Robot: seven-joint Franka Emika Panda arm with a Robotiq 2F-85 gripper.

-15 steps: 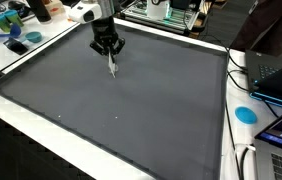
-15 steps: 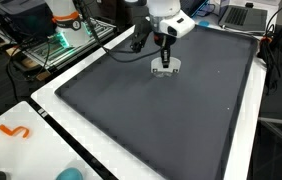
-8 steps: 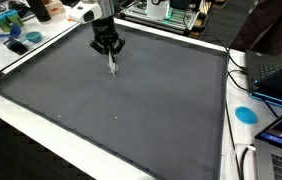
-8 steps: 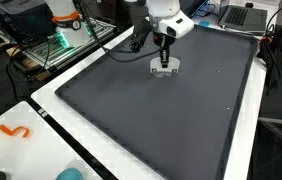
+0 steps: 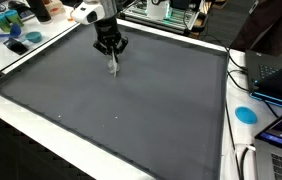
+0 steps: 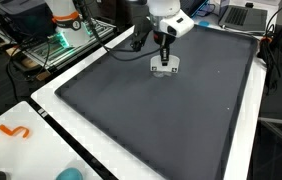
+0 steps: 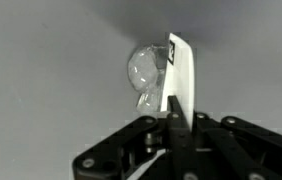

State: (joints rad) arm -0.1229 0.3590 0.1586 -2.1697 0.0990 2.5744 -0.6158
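Fringing the near edge: the white surface (image 6: pixel 41 140) carries an orange squiggle-shaped thing (image 6: pixel 15 131), well apart from me; I judge it lies off the mat to stay out of the way.
Mat: a dark mat (image 5: pixel 131 115) lies flat over nearly the whole surface and gives a plain, even ground under what I carry.
End effector: my end effector (image 5: pixel 109 51) hangs over the far part of the mat, pointing straight down, clenched on the white piece.
White piece: a thin, flat white piece (image 7: pixel 179 70) is pinched at its top end so it hangs upright. A clear rounded part (image 7: pixel 146 72) sits just beside it. The lower tip is close to the mat, but I cannot tell whether it touches.
Far side: a laptop (image 6: pixel 243 14) stands beyond the mat's far edge.
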